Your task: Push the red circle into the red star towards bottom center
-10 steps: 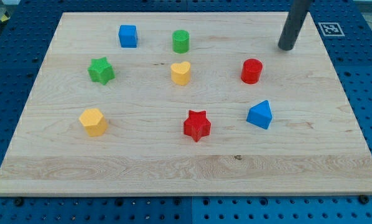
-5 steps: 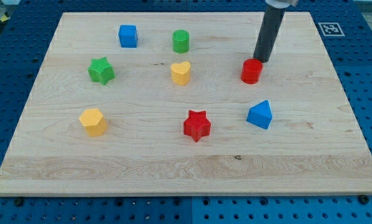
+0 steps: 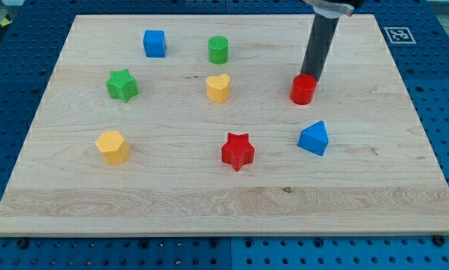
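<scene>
While well apart from the red star (image 3: 238, 151), my tip (image 3: 311, 77) against the red circle's (image 3: 302, 90) upper-right edge.

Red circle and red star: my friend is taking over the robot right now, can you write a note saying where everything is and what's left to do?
My tip sits at the upper-right edge of the red circle, touching it or nearly so.
The red circle lies toward the view's right, well apart from the red star, which is near bottom center.
A blue block sits right of the star, below the circle.
Done: tip is in place behind the circle.
Left: push the circle down and to the view's left until it meets the star, probably passing clear of the blue block.
</scene>
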You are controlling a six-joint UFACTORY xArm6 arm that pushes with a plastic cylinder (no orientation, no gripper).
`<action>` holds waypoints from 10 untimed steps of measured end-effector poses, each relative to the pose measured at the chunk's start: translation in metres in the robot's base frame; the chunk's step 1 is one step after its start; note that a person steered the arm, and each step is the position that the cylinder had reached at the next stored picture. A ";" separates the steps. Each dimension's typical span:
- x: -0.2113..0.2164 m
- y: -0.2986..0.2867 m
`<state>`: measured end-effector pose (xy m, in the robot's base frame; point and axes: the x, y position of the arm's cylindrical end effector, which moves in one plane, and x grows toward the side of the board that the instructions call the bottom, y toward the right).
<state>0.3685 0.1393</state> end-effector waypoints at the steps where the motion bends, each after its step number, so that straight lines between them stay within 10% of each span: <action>1: 0.005 -0.007; 10: 0.036 -0.003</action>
<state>0.4048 0.1360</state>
